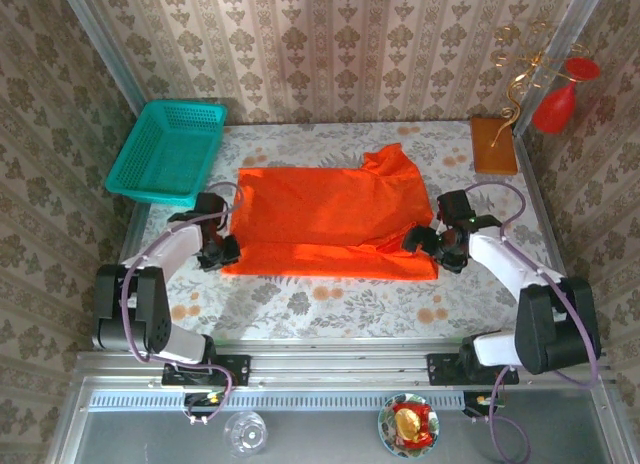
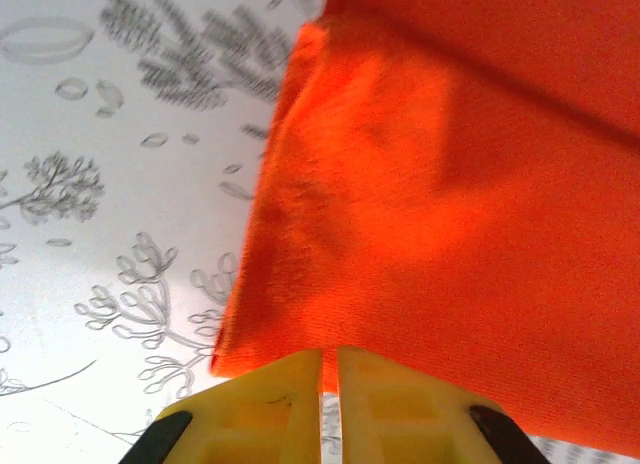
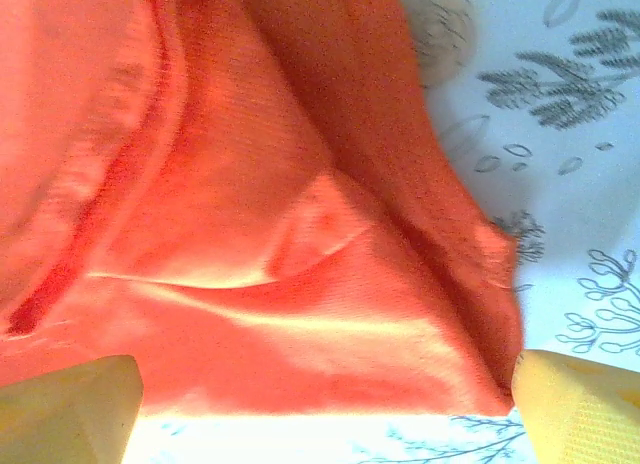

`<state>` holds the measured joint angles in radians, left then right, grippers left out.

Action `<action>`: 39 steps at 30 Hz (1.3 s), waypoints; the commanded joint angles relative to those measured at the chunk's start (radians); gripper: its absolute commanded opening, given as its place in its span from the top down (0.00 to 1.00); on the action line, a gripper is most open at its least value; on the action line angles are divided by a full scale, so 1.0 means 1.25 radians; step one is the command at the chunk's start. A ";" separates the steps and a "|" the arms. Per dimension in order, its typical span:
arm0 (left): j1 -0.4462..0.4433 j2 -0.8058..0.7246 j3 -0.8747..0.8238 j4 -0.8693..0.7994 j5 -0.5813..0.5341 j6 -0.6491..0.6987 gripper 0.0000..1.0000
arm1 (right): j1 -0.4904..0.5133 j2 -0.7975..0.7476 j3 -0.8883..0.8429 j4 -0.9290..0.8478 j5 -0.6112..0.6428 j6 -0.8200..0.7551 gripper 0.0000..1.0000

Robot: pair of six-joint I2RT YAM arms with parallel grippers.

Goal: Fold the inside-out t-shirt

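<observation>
l gripper (image 2: 330, 362) near t-shirt (image 2: 450, 234) corner, r gripper (image 3: 325, 389) splayed beside

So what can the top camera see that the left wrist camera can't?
The top view takes in the teal basket, the red vase, the brown block, the whole spread t-shirt and the right end effector, open at the shirt's right edge. The left wrist view gives the close-up: the left end effector, its yellow fingers slightly apart near the shirt's corner, and the cloth's fine weave. Both share the orange shirt and the flowered table.
</observation>
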<state>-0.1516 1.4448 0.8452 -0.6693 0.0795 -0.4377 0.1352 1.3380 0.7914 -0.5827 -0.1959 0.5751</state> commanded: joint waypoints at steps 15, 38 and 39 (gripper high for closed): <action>0.026 0.114 -0.019 0.039 0.074 -0.013 0.90 | -0.014 0.140 -0.045 0.066 -0.026 0.039 0.03; -0.011 -0.141 -0.076 0.047 0.196 -0.106 0.80 | 0.160 -0.061 -0.074 0.184 -0.158 0.267 0.03; -0.015 -0.140 -0.073 0.045 0.203 -0.108 0.80 | 0.170 -0.031 -0.068 0.220 -0.172 0.286 0.03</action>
<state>-0.1577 1.2781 0.7284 -0.5896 0.2752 -0.5583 0.3180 1.2327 0.6708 -0.4351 -0.3489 0.8356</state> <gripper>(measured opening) 0.201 0.967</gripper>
